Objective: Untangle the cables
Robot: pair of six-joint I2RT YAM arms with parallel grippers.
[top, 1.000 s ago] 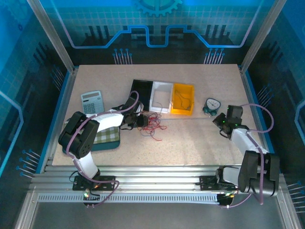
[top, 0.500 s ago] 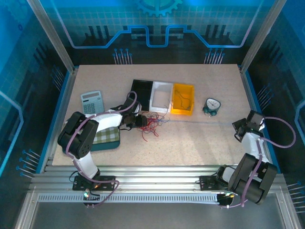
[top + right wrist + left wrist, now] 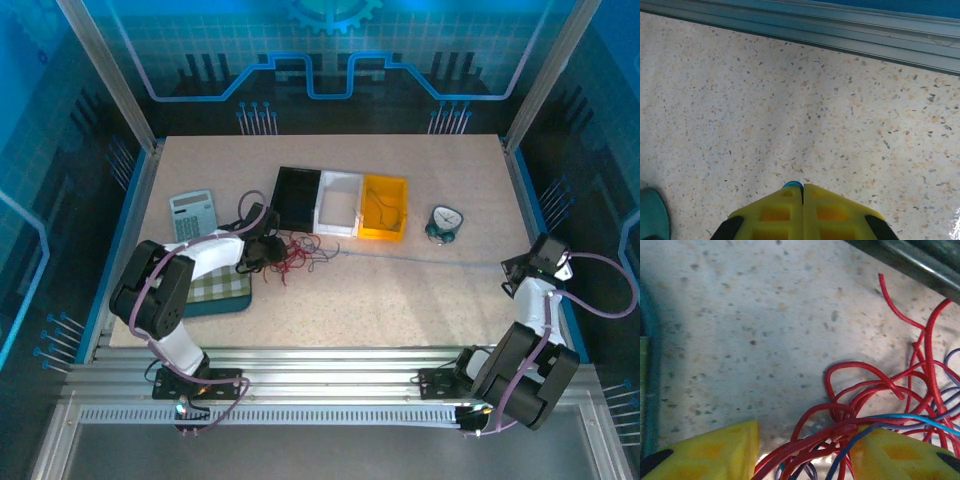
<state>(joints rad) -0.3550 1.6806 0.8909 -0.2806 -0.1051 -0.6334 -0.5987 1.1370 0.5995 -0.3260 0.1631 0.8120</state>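
At ten o'clock on the desk (image 3: 420, 310) lies a grey calculator (image 3: 191, 214), with a green checked cloth (image 3: 222, 285) below it at eight o'clock. Just right of the cloth, the left hand (image 3: 805, 432) is spread wide, grasping nothing. Its yellow fingers (image 3: 710, 452) flank the cables (image 3: 298, 256), a tangle of red, blue and dark strands lying on the desk just left of centre, at six o'clock of the black tray (image 3: 297, 196). A white tray (image 3: 339, 202) and a yellow tray (image 3: 384, 207) follow, then a small clock (image 3: 445, 222) at two o'clock. A thin blue wire (image 3: 420, 258) runs straight from the tangle toward three o'clock, where the right hand (image 3: 801, 187) is clenched on its end.
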